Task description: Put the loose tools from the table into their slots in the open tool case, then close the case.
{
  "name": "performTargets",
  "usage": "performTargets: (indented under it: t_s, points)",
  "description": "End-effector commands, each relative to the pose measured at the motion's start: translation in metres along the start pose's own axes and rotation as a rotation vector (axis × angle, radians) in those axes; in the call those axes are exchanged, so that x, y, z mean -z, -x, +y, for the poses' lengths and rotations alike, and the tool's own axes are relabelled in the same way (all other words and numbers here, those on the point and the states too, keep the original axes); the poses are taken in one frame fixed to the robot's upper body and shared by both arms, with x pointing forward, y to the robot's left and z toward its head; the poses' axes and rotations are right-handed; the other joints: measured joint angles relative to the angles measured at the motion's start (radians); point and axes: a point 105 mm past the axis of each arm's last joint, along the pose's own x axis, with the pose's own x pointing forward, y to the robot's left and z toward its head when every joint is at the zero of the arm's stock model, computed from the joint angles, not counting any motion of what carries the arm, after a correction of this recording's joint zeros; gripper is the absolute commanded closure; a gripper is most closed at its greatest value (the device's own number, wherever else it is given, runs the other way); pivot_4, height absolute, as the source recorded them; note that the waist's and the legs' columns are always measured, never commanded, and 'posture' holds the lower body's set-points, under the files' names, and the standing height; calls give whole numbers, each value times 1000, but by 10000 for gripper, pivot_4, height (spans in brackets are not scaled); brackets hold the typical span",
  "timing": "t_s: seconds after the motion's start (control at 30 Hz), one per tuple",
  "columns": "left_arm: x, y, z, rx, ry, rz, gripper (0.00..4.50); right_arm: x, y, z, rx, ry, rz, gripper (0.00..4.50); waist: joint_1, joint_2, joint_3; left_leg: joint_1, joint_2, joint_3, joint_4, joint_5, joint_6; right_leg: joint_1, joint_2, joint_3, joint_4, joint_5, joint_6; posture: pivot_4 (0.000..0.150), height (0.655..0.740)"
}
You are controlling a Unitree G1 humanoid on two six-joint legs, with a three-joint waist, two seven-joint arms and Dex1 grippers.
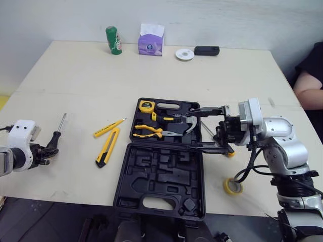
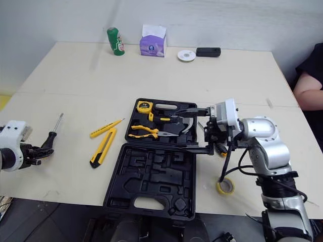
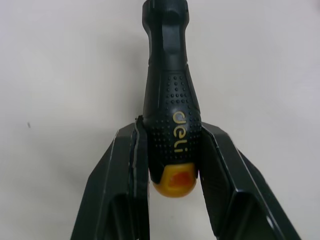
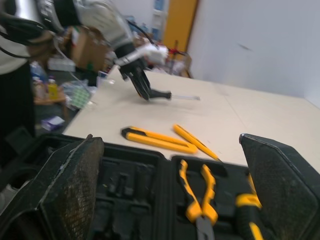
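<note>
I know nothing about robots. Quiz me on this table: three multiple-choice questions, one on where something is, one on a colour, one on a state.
1. Where is the tape roll relative to the case?
A inside it
B on the table, to its right
C on the table, to its left

2. What colour are the handles of the pliers?
A red
B yellow
C blue

3. The left end effector is:
A open and empty
B holding a hammer
C shut on the screwdriver

Answers:
1 B, the roll lies on bare tabletop past the case's right edge.
2 B, both grips are yellow.
3 C, its fingers clamp the black handle.
</note>
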Motion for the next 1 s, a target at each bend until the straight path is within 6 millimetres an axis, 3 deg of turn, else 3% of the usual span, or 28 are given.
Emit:
performTargets:
  t_s: [0.03,0.27,0.5,0.63,0.83,1.0]
  points:
    - [-38,30,-2,1,-189,-169,35543,-8,16,-4,58,42,18,0,0,0,0,0,0,0,0,0,0,0,0,0,0,0,0,1500,7400]
    - [-82,45,-77,363,-556,-438,35543,4,48,-8,155,48,121,0,2,0,0,0,0,0,0,-3,-4,1,0,0,-1,0,0,1500,7400]
    - [-107,44,-154,689,-826,-433,35543,11,64,-7,205,51,187,0,2,0,0,0,0,3,0,1,1,1,2,0,0,0,1,1500,7400]
    - [-102,33,-184,811,-1007,-307,35543,15,74,-3,230,55,228,0,1,0,0,1,0,5,1,1,2,1,9,-1,0,1,1,1500,7400]
    - [-88,9,-223,915,-1140,-120,35543,20,77,6,229,44,256,0,3,-1,1,2,2,8,4,1,2,0,16,2,0,1,2,1500,7400]
    - [-77,-7,-238,909,-1208,-8,35543,24,78,23,205,16,281,0,7,-1,1,2,3,8,4,1,1,0,17,3,0,1,2,1500,7400]
